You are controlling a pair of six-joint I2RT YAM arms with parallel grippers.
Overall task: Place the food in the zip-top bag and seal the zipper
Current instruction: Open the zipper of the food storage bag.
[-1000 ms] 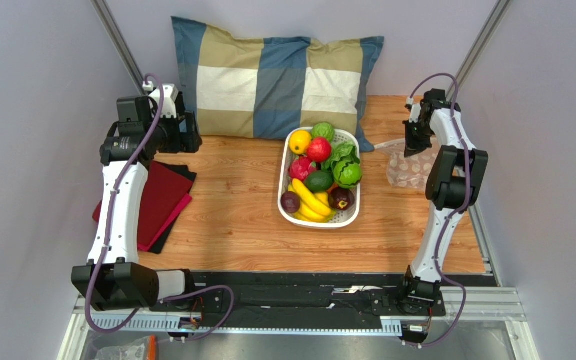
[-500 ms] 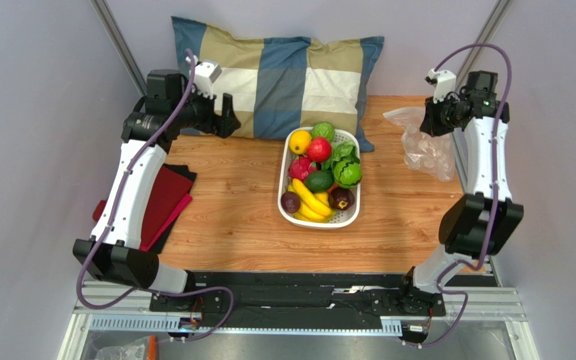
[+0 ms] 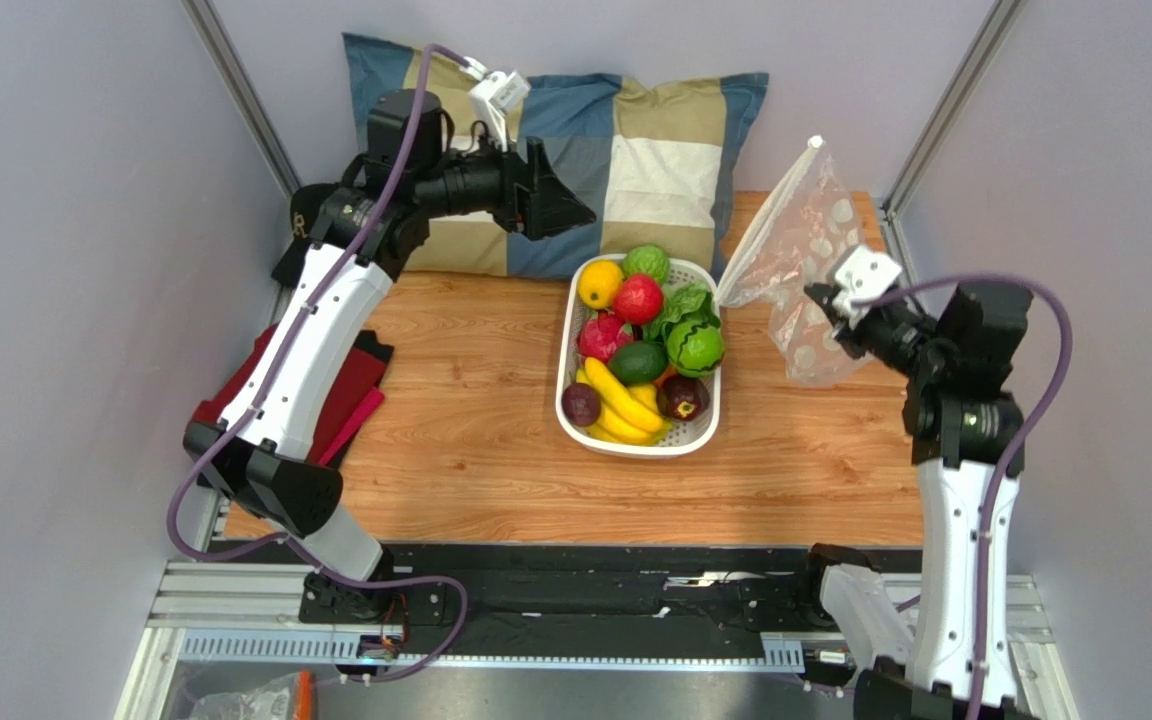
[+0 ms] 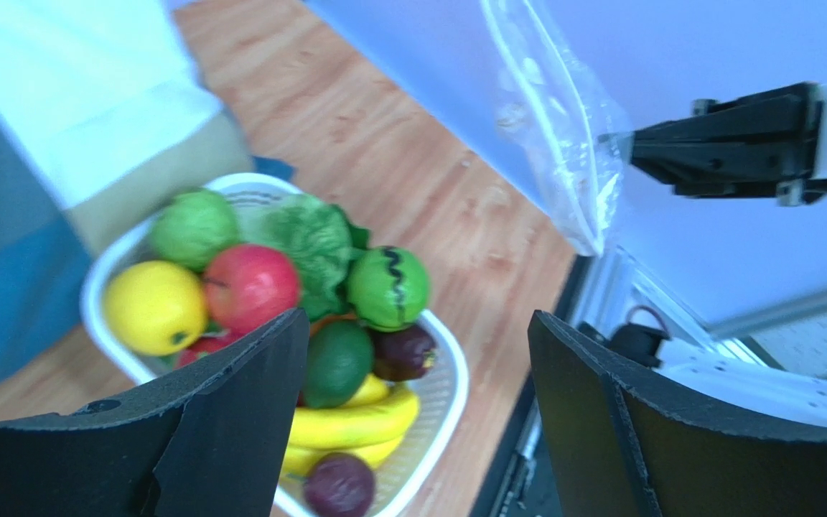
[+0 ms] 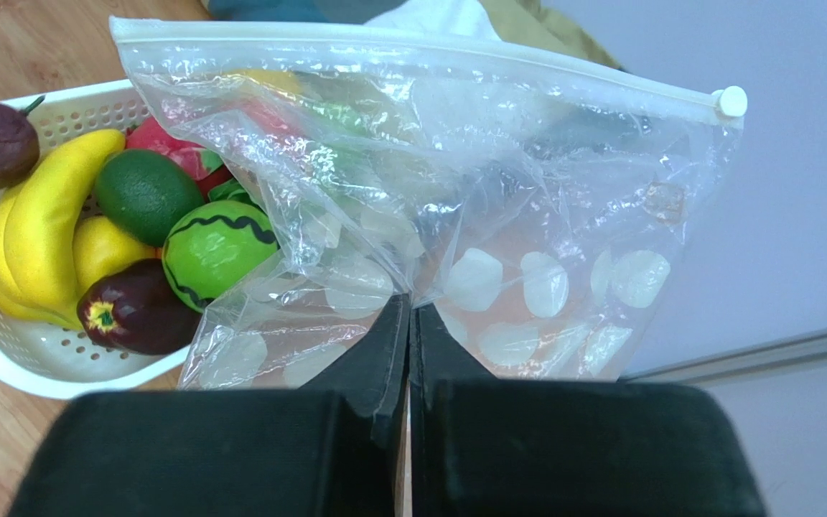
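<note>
One clear spotted plastic bag [image 5: 515, 215] pinched shut in the right gripper [image 5: 407, 310], beside the white slotted basket [image 3: 563, 368].
Left gripper [image 4: 416, 323] open, empty; the slippery bag may slide out.

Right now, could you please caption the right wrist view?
Right gripper pinches the spotted zip-top bag aloft beside the fruit basket.

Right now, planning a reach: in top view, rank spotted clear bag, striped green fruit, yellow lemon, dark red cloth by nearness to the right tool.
1. Spotted clear bag: held by right tool.
2. Striped green fruit: white basket, right side.
3. Yellow lemon: basket's far-left.
4. Dark red cloth: far left.
</note>
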